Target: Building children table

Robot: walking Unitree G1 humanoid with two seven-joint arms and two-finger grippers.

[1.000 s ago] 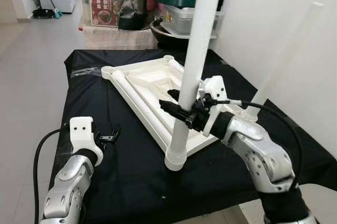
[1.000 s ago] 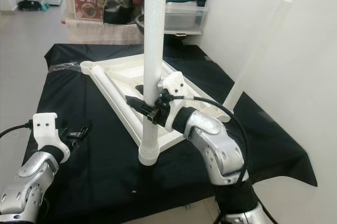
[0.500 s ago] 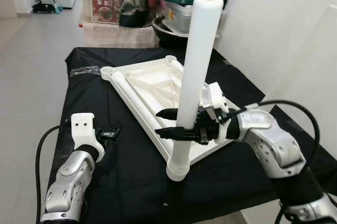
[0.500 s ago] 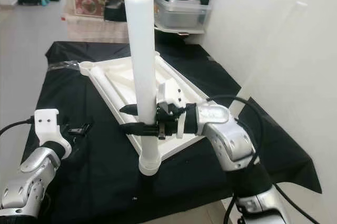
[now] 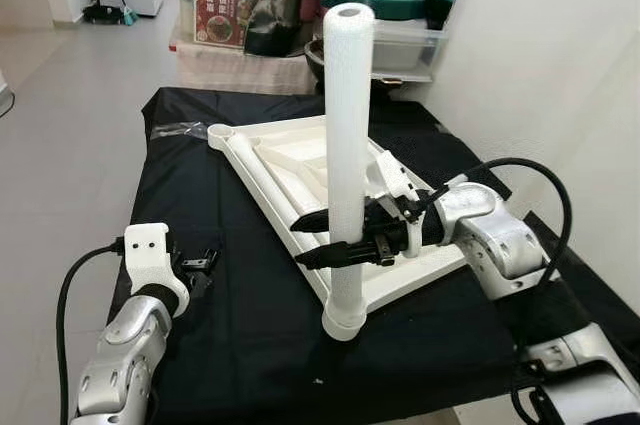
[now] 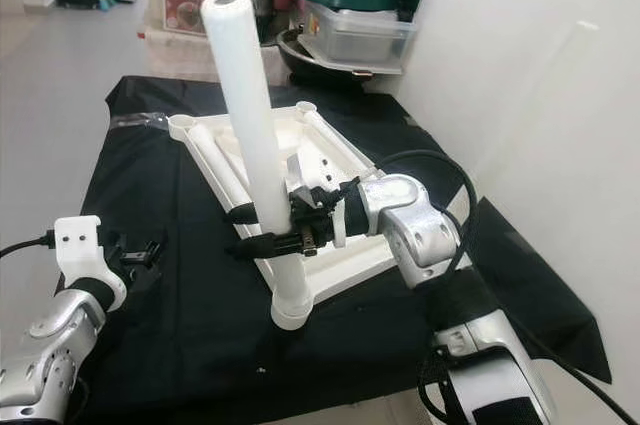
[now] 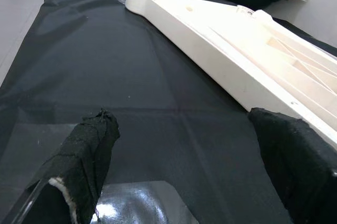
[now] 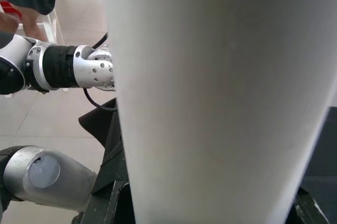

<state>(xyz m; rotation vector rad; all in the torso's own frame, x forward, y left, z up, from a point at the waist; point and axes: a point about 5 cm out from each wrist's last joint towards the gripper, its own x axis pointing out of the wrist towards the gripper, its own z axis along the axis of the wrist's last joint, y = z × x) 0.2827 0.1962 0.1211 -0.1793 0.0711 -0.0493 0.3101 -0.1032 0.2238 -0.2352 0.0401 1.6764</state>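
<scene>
My right gripper (image 5: 335, 238) clamped on leg (image 5: 345, 145); leg now straighter in corner socket (image 5: 343, 323). Left gripper (image 7: 179, 155) apart, idle. Leg nearly seated.

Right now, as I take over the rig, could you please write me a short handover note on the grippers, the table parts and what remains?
Right gripper: shut on the white table leg, holding it upright in the near corner socket of the upturned white tabletop.
Left gripper: open, empty, low over the black cloth beside the tabletop.
Done: this leg stands in its socket; whether it is fully seated cannot be told.
Left: the far corner sockets are unfilled, so more legs are still to fit.
</scene>
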